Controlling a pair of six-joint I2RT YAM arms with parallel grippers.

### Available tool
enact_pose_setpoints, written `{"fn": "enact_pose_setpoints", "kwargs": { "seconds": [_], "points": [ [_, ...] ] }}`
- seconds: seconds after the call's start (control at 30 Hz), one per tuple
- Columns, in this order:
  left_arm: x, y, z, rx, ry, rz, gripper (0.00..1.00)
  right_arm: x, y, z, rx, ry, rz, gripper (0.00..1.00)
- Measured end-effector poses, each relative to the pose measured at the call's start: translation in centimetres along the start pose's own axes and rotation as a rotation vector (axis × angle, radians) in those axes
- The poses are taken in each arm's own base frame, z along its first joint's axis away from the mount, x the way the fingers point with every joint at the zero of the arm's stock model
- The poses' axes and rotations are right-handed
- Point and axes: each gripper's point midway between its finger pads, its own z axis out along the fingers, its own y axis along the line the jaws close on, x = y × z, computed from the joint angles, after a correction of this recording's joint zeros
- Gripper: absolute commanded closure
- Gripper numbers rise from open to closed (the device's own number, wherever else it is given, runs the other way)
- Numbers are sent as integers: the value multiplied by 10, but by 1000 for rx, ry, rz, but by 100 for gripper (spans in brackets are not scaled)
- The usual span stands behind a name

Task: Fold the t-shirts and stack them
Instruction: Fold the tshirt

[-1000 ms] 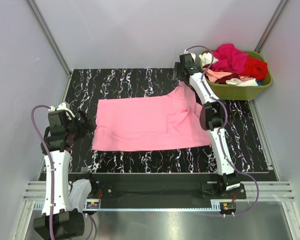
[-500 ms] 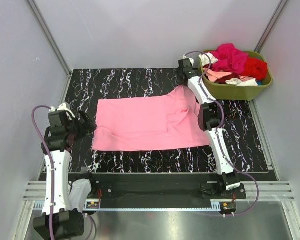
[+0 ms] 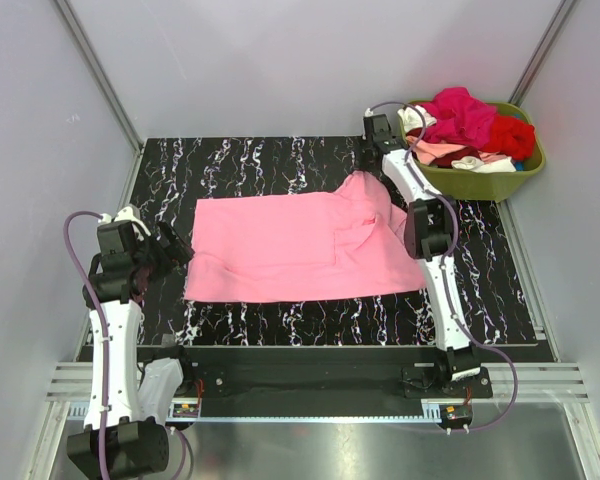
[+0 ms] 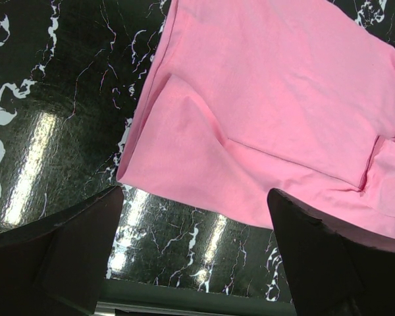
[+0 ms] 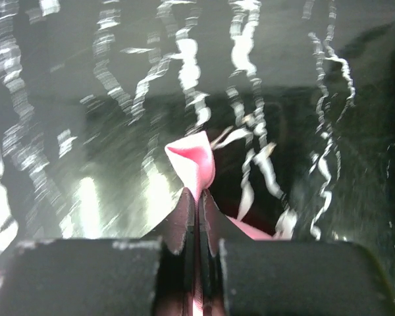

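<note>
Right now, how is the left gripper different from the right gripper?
The left gripper is open and holds nothing; the right gripper is shut on a fold of the pink t-shirt. The left gripper is at the shirt's left edge, the right gripper at its far right corner. Both are at the same shirt.

- Left arm: upright at near-left, elbow bent, wrist angled toward table centre.
- Left gripper: jaws spread wide, nothing between them.
- Right arm: extended far forward, wrist pitched down.
- Right gripper: jaws closed tight, pinching fold of pink t-shirt.
</note>
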Motion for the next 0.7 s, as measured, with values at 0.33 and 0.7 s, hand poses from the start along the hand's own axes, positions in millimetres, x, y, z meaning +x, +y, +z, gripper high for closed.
{"fn": "enact_pose_setpoints", "kwargs": {
  "seconds": [0.33, 0.7],
  "points": [
    [5, 9, 32, -51, 108, -43, 6, -48, 50, -155, -222, -110, -107, 100],
    [-54, 3, 153, -82, 216, -128, 18, 22, 51, -235, -354, -65, -56, 100]
  ]
}}
